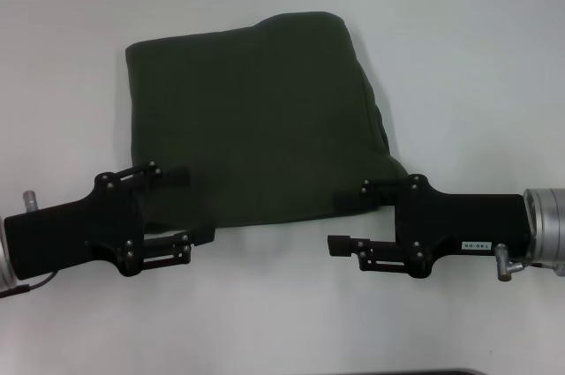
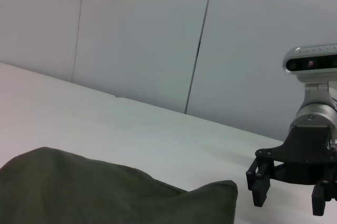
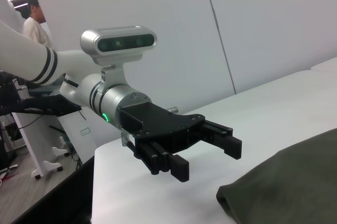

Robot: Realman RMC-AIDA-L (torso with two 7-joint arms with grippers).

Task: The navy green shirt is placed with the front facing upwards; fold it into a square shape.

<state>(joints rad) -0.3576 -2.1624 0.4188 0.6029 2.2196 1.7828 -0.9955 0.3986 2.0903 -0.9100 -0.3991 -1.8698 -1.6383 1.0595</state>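
While both arms reach in from the left and right sides of a white tabletop (image 1: 477, 57), a navy green shirt (image 1: 256, 119) lies folded into a rough square at the centre, plain side up, with no lettering showing.

On the left, the left gripper (image 1: 184, 207) points toward the middle with its jaws spread wide. Its far finger overlaps the shirt's near left corner, and its near finger sits over bare tabletop just beyond the hem. Nothing is pinched between them.

On the right, the right gripper (image 1: 344, 221) mirrors it, its jaws also spread and holding nothing. Its far finger lies at the shirt's near right edge, and its near finger is over bare tabletop.

Seen from the right wrist, the shirt's thick folded corner (image 3: 247, 197) rests flat on the tabletop.
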